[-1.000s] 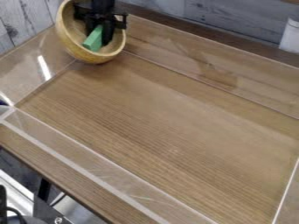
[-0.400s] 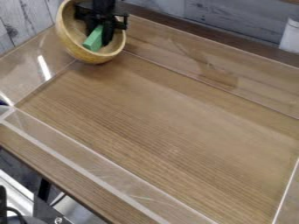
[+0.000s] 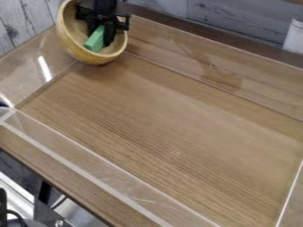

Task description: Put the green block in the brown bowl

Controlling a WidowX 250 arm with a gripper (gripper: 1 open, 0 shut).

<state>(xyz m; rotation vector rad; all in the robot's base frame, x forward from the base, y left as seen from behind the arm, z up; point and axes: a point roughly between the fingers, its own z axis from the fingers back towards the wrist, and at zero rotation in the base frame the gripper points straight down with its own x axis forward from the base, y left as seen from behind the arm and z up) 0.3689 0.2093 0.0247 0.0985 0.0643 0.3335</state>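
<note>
Bowl [image 3: 76, 44] sits at the far left corner of the table [image 3: 178, 115], near the back edge. It is light tan with a thick rim and looks tipped, its opening turned partly toward the right side of the view. Green block [image 3: 95, 40] is inside the bowl, within the rim, lying at a slant with its upper end toward the claw [image 3: 108, 27]. The claw is black and reaches in from the top of the view, over the bowl's right side, with its lower part at the bowl's opening. Claw is clenched; its tips are small and dark here, so cannot tell if the block is pinched in it or only next to it. Cannot tell either whether the claw touches the bowl. Table is wood with visible grain, brown, lighter across the middle. Clear strips run along its left and near side, with a bright glare streak left of the bowl. Gray wood-look panels [image 3: 24, 19] stand behind the far left corner, with more paneling along the back. White object [image 3: 295, 35] is at the right edge of the view, partly cut off. Dark gear and cables [image 3: 17, 202] show at the lower left, beyond the table edge, too cropped to identify.
</note>
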